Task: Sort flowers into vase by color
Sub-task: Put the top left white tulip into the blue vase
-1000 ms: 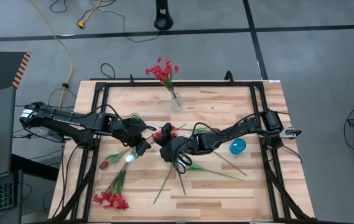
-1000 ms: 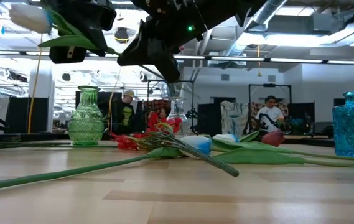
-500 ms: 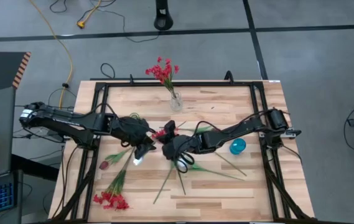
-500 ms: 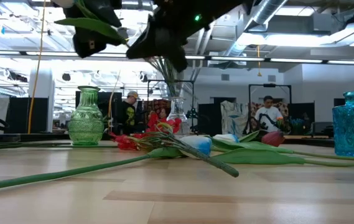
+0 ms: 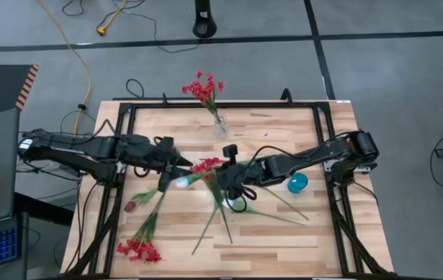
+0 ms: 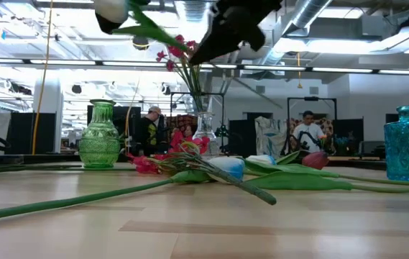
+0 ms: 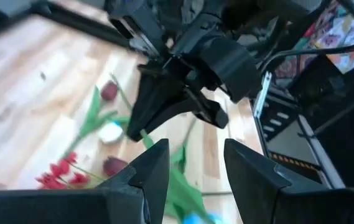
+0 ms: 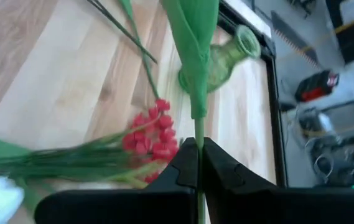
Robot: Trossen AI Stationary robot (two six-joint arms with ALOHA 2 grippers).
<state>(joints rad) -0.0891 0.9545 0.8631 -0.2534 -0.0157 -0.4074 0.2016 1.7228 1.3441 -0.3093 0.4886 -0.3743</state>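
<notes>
Over the middle of the table (image 5: pixel 283 124), the right gripper (image 5: pixel 223 175) pinches the green stem of a white tulip (image 5: pixel 181 182), its fingers pressed tight on it; the right wrist view shows the stem (image 8: pixel 196 134) caught between the two dark fingers. The bud hangs in the air toward the left arm, and in the low view it shows high above the tabletop. The left gripper (image 5: pixel 181 162) hovers just beside that bud with its fingers spread and nothing between them; its wrist view looks past the gap at the right gripper. A clear vase (image 5: pixel 220 127) near the far edge of the table holds a red spray (image 5: pixel 203 88). A green vase (image 6: pixel 100 137) stands on the left arm's side, and a blue vase (image 5: pixel 297 183) stands near the right arm. On the table lie more flowers: a red spray (image 5: pixel 138 249) near the front left corner, a maroon tulip (image 5: pixel 131 207) left of centre, another red spray (image 5: pixel 204 166) under the grippers, and loose green stems (image 5: pixel 260 210) spread under the right arm. In the low view, two people (image 6: pixel 308 133) show in the room behind.
</notes>
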